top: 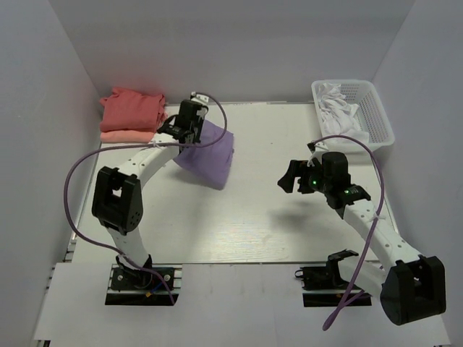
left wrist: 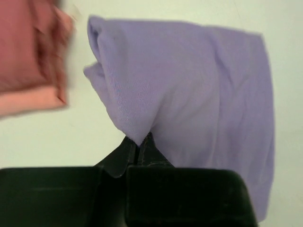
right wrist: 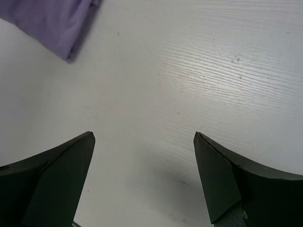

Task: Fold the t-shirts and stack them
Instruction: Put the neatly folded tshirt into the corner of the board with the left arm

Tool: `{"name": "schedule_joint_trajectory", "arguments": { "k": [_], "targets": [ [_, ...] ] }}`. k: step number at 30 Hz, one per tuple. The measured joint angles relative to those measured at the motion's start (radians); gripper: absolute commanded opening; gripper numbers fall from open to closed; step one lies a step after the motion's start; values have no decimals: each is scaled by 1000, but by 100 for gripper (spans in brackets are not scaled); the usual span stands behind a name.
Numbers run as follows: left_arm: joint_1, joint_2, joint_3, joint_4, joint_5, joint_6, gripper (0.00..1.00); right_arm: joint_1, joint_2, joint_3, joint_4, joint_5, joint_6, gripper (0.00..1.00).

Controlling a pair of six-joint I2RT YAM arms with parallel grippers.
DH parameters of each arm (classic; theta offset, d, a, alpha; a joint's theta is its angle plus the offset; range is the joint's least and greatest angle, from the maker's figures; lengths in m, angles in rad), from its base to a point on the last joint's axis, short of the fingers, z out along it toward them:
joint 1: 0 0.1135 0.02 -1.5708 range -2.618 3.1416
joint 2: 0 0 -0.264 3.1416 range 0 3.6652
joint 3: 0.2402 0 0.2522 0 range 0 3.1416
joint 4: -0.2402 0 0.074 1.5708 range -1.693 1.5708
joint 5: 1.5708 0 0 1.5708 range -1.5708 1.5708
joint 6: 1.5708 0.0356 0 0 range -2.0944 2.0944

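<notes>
A folded lavender t-shirt (top: 210,155) hangs tilted above the table's back left, its far edge lifted. My left gripper (top: 187,129) is shut on that edge; in the left wrist view the cloth (left wrist: 199,90) is pinched between the closed fingertips of this gripper (left wrist: 139,142). A coral-red t-shirt (top: 132,108) lies folded on a paler salmon-pink one (top: 124,135) in the back left corner, also seen blurred as red cloth (left wrist: 26,47). My right gripper (top: 291,176) hovers open over bare table at centre right; between the wide-apart fingers of that gripper (right wrist: 144,137) there is nothing.
A white mesh basket (top: 375,116) holding white cloth (top: 338,107) stands at the back right. White walls enclose the table on three sides. A corner of the lavender shirt (right wrist: 52,23) shows at the upper left of the right wrist view.
</notes>
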Motion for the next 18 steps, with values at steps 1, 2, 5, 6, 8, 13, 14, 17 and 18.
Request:
{"name": "schedule_joint_trajectory", "arguments": {
  "k": [1, 2, 5, 6, 8, 13, 14, 17, 18],
  "targets": [
    [11, 5, 29, 2, -6, 24, 0, 0, 4, 0, -2, 6, -1, 91],
    [24, 11, 61, 6, -10, 51, 0, 0, 8, 0, -5, 13, -1, 91],
    [68, 33, 155, 12, -22, 127, 0, -1, 24, 0, -7, 32, -4, 91],
    [82, 41, 179, 14, -26, 150, 0, 0, 31, 2, -8, 39, -4, 91],
    [111, 54, 218, 17, -30, 195, 0, -1, 48, 6, -9, 50, -6, 91],
    [192, 140, 359, 20, -24, 296, 0, -2, 117, 43, -16, 71, -4, 91],
    [206, 168, 394, 18, -24, 312, 0, -2, 130, 50, -16, 75, -3, 91],
    [249, 283, 550, 7, -17, 352, 0, -1, 173, 66, -11, 82, 8, 91],
    [262, 336, 622, -3, -11, 363, 0, -2, 194, 75, -12, 84, 10, 91]
  ]
}}
